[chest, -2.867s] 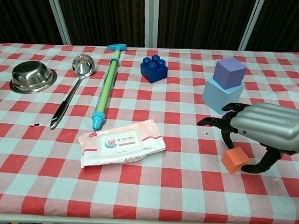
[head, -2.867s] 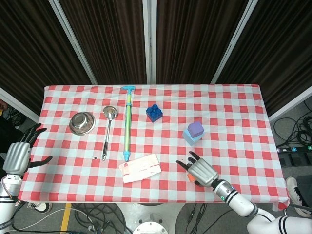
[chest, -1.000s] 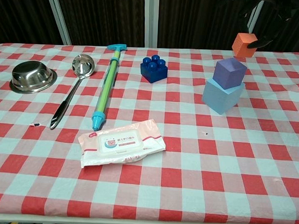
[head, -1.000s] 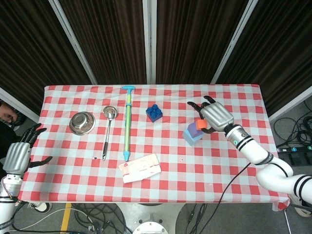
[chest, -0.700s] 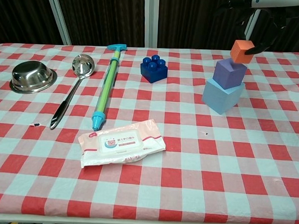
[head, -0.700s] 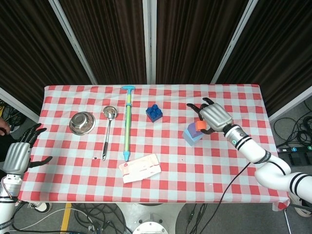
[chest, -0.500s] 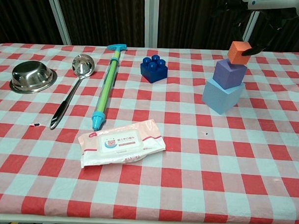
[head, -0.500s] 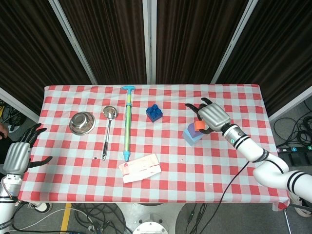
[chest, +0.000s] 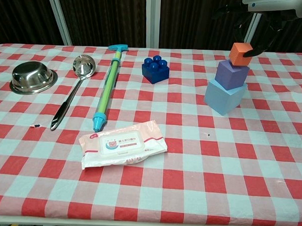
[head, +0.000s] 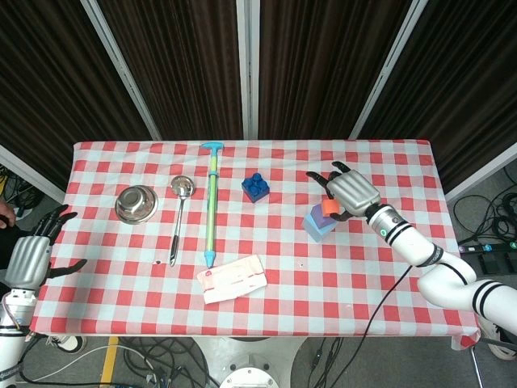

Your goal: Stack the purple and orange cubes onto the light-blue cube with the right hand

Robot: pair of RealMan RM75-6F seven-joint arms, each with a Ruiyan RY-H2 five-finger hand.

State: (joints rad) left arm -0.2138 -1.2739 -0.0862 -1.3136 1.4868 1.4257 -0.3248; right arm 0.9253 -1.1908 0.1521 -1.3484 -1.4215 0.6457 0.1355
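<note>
Since the earlier frames the small orange foam cube has been lifted off the table and is now touching the purple foam cube atop the light-blue foam cube. The right hand, at its 12 o'clock, is still pinching it, so release remains. The left hand is hanging spread off the checkered tabletop.

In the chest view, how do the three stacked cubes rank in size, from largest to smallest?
1. Light-blue cube, at the bottom.
2. Purple cube, in the middle.
3. Orange cube, on top.
All three stand at a similar distance, so the order is fairly sure.
</note>
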